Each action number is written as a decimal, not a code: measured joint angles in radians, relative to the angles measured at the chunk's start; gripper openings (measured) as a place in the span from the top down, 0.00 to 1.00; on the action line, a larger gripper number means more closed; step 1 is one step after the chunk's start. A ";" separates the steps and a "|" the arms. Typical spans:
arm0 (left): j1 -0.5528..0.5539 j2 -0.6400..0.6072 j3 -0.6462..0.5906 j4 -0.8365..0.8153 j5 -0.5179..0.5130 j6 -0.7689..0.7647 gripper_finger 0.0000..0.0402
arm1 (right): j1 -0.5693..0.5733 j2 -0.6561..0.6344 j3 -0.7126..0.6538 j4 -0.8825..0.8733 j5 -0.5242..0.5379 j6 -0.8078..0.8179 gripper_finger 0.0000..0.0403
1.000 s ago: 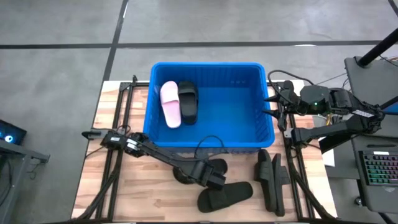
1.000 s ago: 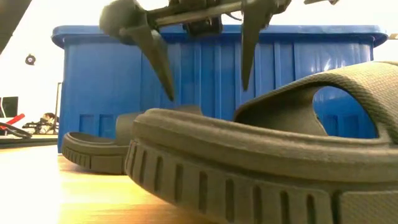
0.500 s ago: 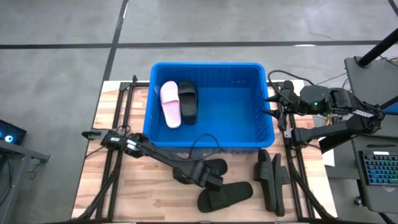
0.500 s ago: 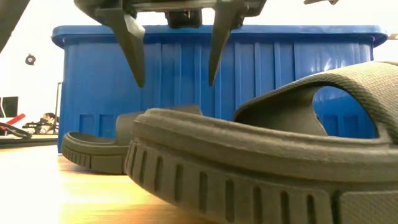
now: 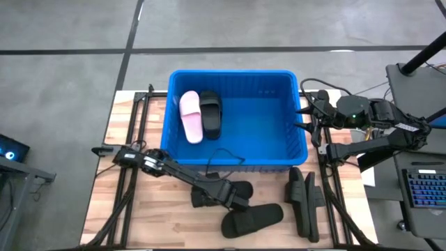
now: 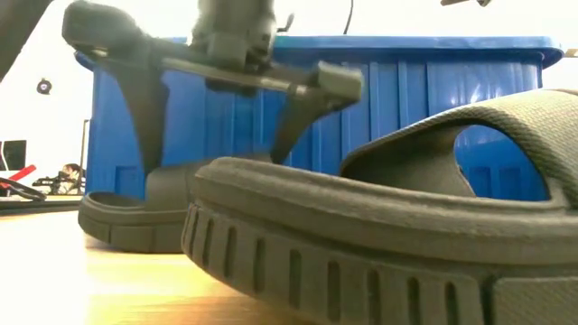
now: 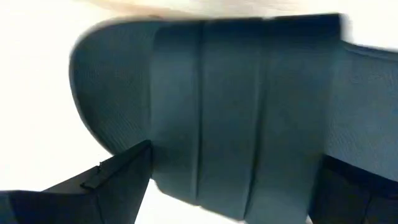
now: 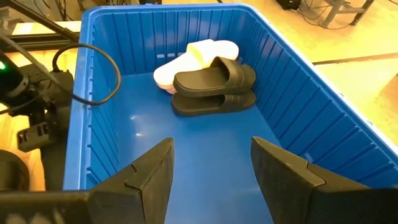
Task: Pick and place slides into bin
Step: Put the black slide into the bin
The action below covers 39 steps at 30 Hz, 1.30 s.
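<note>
Black slide [image 5: 233, 189] on the table [image 5: 160, 223], near the blue bin [image 5: 233, 164]. Left gripper [image 5: 224, 197] down over its strap, jaws wide, one each side. Looked light, soft and squashy; best pinched across the wide strap.

A wooden worktop [image 5: 150, 216] sits in the middle of the high view, on a grey floor [image 5: 70, 42]. A keyboard [image 5: 426, 189] with lit keys is at the lower right. A dark box with a blue light [image 5: 10, 150] is at the left edge.

Grey floor [image 5: 63, 42] surrounds the wooden table [image 5: 150, 216].
</note>
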<state>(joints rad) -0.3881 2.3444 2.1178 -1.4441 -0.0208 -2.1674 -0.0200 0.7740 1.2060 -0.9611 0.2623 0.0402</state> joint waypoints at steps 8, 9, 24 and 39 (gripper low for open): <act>-0.003 0.000 -0.022 -0.006 0.018 -0.025 0.22 | 0.000 0.000 0.000 0.000 0.000 0.000 0.50; -0.003 0.000 -0.024 -0.007 0.020 -0.025 0.26 | 0.000 0.000 0.000 0.000 0.000 0.000 0.50; -0.009 -0.041 -0.032 -0.122 0.044 0.230 0.96 | 0.000 0.000 0.000 0.000 0.000 0.004 0.50; -0.006 -0.415 -0.035 0.419 -0.010 1.278 0.99 | 0.000 -0.001 0.000 0.001 0.000 0.014 0.50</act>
<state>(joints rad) -0.3945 1.9293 2.0827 -1.0254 -0.0305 -0.8890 -0.0204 0.7731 1.2064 -0.9604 0.2623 0.0540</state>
